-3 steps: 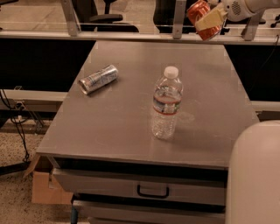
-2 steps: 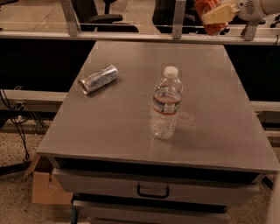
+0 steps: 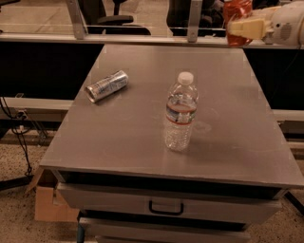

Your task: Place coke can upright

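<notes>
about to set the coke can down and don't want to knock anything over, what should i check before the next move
1. Grip on the can: ok. The gripper is closed on the coke can, high at the table's far right corner.
2. Can upright in the grip: cannot tell. Its top is cut off by the picture's edge.
3. Bare landing spot: ok. The right side of the table has nothing on it.
4. Water bottle: ok. It stands upright mid-table, well apart from the gripper; probably best to come down to its right.
5. Silver can: ok. It lies on its side at the left, out of the way.
</notes>
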`<state>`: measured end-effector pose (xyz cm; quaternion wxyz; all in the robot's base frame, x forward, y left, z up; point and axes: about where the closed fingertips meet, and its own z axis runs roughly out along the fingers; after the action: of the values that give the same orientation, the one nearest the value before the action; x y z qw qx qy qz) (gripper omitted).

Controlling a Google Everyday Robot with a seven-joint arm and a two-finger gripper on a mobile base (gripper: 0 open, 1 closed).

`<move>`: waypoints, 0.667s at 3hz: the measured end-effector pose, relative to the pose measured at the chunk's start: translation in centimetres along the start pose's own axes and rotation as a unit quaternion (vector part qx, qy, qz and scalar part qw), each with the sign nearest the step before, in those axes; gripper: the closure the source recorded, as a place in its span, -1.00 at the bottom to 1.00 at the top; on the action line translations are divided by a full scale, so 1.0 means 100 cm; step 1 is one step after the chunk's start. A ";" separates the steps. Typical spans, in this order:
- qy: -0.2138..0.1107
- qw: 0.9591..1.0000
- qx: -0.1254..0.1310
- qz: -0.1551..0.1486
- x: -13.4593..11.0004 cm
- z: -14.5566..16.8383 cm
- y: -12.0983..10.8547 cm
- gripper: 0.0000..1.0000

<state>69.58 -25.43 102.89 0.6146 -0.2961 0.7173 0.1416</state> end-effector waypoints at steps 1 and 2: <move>-0.013 0.998 -0.048 0.034 0.046 0.026 0.050 1.00; -0.016 0.995 -0.084 0.060 0.082 0.044 0.085 1.00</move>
<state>67.48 -18.30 92.75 0.5896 -0.3010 0.7092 0.2426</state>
